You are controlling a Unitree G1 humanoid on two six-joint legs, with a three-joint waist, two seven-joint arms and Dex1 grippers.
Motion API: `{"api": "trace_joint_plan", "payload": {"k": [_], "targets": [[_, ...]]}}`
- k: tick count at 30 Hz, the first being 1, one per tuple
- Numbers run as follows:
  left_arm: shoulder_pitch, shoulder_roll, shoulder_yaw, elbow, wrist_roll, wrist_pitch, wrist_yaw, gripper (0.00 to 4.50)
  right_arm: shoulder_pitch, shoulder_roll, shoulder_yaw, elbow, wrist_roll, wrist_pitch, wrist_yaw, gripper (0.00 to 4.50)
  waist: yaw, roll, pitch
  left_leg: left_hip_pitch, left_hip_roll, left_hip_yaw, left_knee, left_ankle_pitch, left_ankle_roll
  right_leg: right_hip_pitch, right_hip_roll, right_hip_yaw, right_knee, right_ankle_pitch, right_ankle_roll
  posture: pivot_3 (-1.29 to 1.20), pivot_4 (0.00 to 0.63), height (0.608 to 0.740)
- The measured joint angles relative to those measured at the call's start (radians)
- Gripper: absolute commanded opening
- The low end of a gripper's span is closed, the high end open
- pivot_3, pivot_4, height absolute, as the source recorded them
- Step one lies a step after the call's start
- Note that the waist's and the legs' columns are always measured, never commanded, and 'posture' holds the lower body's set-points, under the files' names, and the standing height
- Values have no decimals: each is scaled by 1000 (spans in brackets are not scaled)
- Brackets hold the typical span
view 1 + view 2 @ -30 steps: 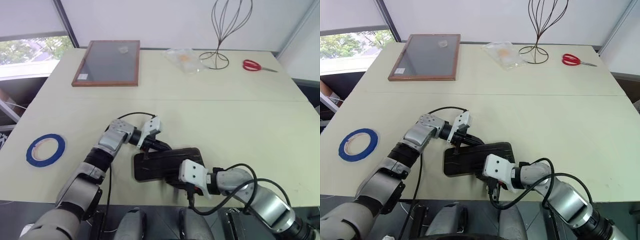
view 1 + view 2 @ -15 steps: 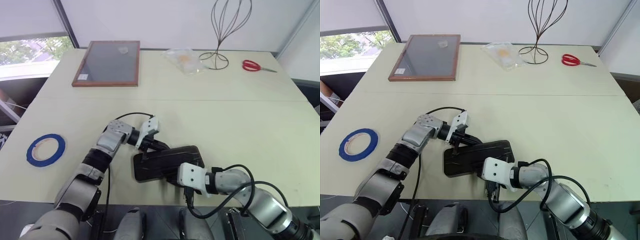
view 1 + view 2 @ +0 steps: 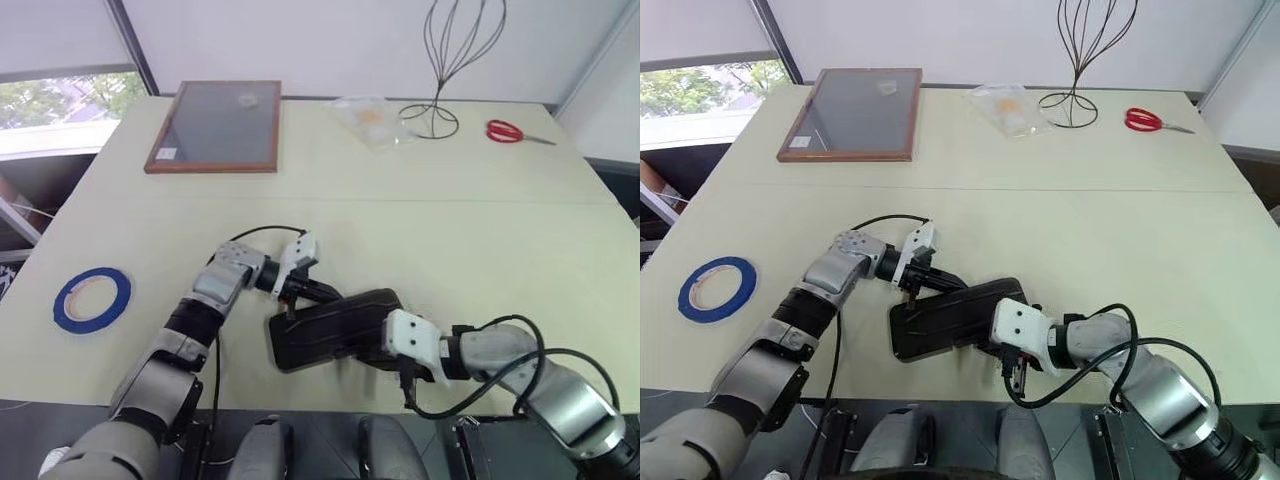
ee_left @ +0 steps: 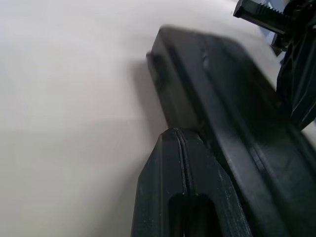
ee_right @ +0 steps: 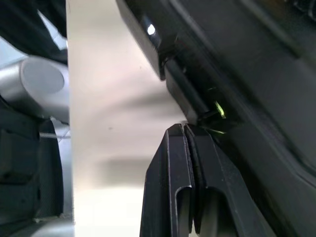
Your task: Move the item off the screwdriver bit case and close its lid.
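The screwdriver bit case (image 3: 330, 328) lies dark and flat near the table's front edge. Its lid (image 3: 945, 315) is down over the tray, and I cannot tell if it is latched. Nothing rests on the lid, and I cannot tell which thing is the item. My left gripper (image 3: 322, 293) is shut, its tips against the middle of the case's far long side. The left wrist view has its fingers (image 4: 180, 187) beside the case's edge (image 4: 217, 98). My right gripper (image 3: 370, 348) is shut at the case's near right side. Its fingers (image 5: 185, 163) press against the case's edge seam (image 5: 197, 108).
A blue tape roll (image 3: 92, 298) lies at the left. A wood-framed dark panel (image 3: 215, 126) sits at the back left. At the back are a clear plastic bag (image 3: 368, 118), a wire stand (image 3: 440, 70) and red scissors (image 3: 507, 131). The table's front edge (image 3: 300, 405) runs just in front of the case.
My right gripper has slid to the right along the case's near side. The case has turned slightly on the table. The left gripper has stayed at the middle of the far long side.
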Motion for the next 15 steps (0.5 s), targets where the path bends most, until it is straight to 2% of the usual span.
{"api": "trace_joint_plan", "payload": {"k": [4, 9, 15], "targets": [[10, 88, 83, -99, -40, 45, 29, 0, -28, -45, -138, -21, 101, 52, 37, 45, -1, 0, 0, 0, 1, 0, 0, 0, 0, 0, 0, 0, 0, 0, 0, 0, 150, 740], [72, 174, 196, -290, -119, 166, 102, 0, -199, -82, -296, 14, 239, 107, 76, 45, 1, 0, 0, 0, 1, 0, -1, 0, 0, 0, 0, 0, 0, 0, 0, 0, 150, 740], [199, 209, 283, -562, -234, 328, 232, 0, -287, -120, -319, 106, 275, 94, 123, 45, 4, 0, 0, -1, 1, 0, -1, 0, 0, 0, -2, 0, -1, 0, 0, 0, 150, 740]]}}
